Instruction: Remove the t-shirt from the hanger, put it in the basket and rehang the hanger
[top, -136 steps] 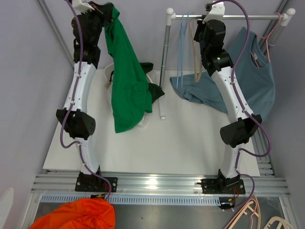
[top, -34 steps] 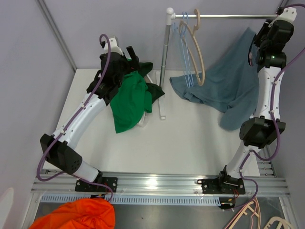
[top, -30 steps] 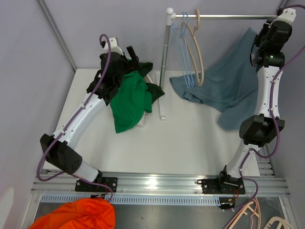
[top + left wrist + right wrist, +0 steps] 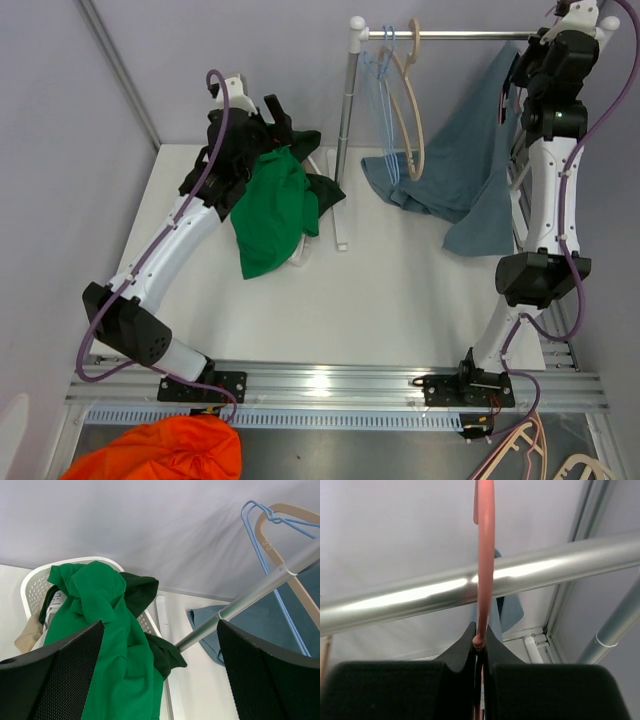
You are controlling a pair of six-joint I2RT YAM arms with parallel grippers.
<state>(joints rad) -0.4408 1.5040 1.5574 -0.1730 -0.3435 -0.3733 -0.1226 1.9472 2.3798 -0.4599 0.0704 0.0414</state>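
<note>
A blue-grey t-shirt (image 4: 470, 180) hangs at the right end of the rail (image 4: 470, 35), its lower part lying on the white table (image 4: 400, 300). Its pink hanger's hook is lifted off the rail (image 4: 420, 595) in the right wrist view. My right gripper (image 4: 479, 636) is shut on the hook's stem just under the rail. My right arm (image 4: 560, 70) reaches up to that corner and hides the hanger from above. My left gripper (image 4: 278, 115) is open above a green t-shirt (image 4: 270, 210), with nothing between its fingers (image 4: 50, 680).
The green t-shirt (image 4: 100, 630) spills out of a white basket (image 4: 35, 587) at the back left. A beige hanger (image 4: 412, 100) and a blue hanger (image 4: 385, 110) hang empty near the rack's post (image 4: 347, 130). An orange cloth (image 4: 165, 450) lies below the front rail, and more hangers (image 4: 530, 450) at the bottom right.
My right gripper has shut on the pink hanger's hook and risen slightly, swinging the blue-grey t-shirt left. Earlier my left arm lowered the green t-shirt onto the basket and let go.
</note>
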